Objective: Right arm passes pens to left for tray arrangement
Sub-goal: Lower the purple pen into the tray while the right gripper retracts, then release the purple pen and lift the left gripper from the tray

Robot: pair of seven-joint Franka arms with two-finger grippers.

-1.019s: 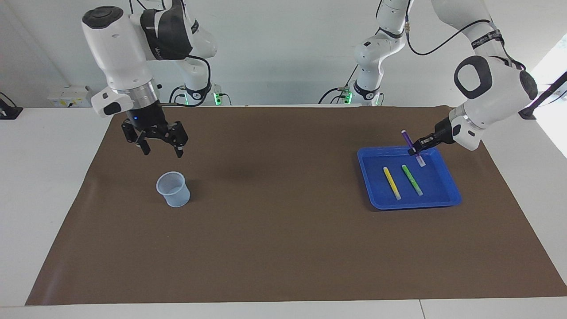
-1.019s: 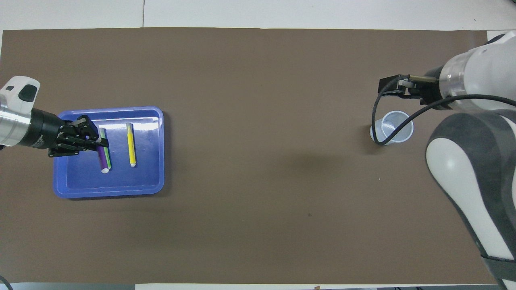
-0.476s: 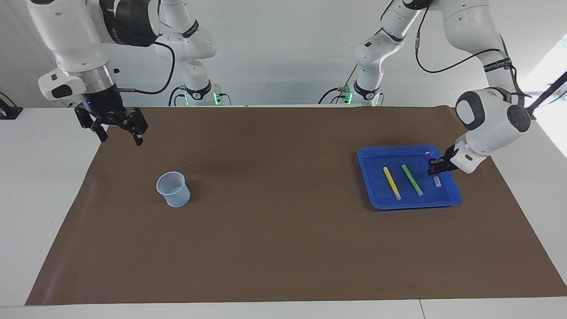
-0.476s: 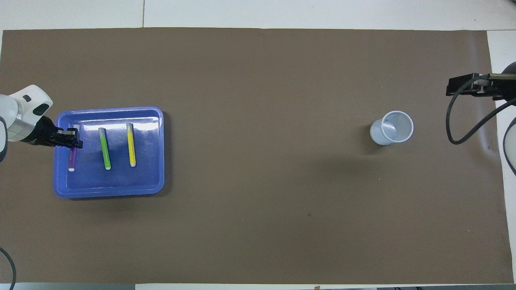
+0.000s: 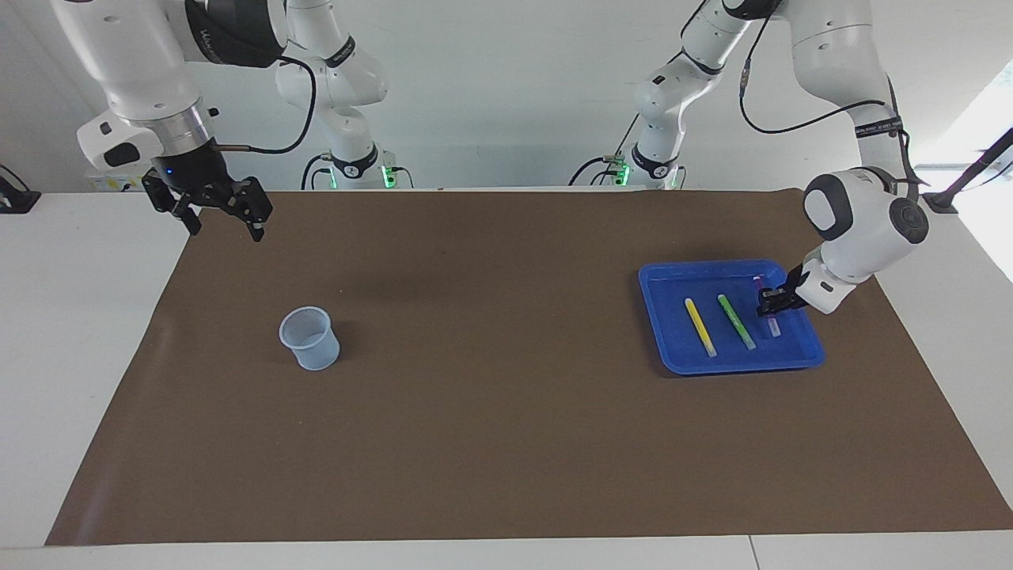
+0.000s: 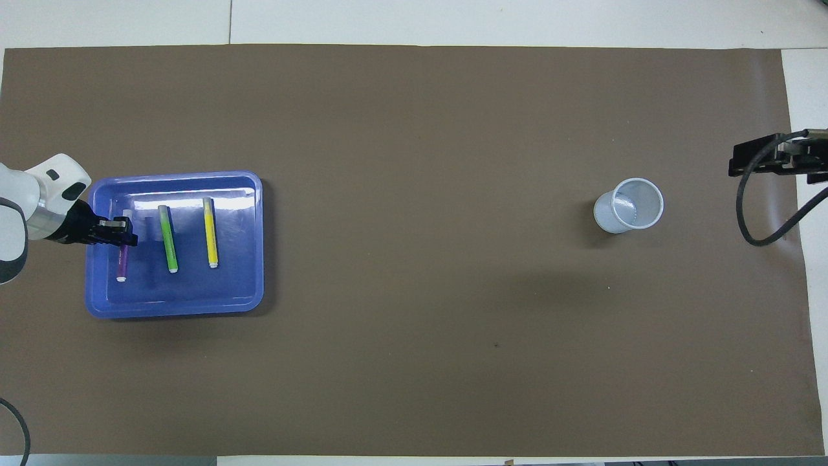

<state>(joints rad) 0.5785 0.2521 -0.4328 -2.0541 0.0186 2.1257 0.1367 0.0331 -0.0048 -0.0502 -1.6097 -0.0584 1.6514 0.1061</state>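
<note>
A brown mat covers the white worktop (image 5: 47,332), bare in the lower frame of the facing view, with a translucent cup (image 5: 310,338) at left of centre. At right of centre the blue tray (image 5: 665,332) holds the yellow pen (image 5: 699,326) and green pen (image 5: 736,321) side by side, and the left gripper (image 5: 772,302), jaws shut on the purple pen (image 5: 766,315), holds it low in the tray beside them, so I judge only the release remains. At upper left the right gripper (image 5: 224,226) waits above the mat's corner, jaws wide open and empty.

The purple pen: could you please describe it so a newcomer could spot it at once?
Find the blue tray at the left arm's end of the brown mat. Three pens lie in it in a row; the purple pen is the outermost, beside the green pen, and the only one gripped by the left end effector.
</note>
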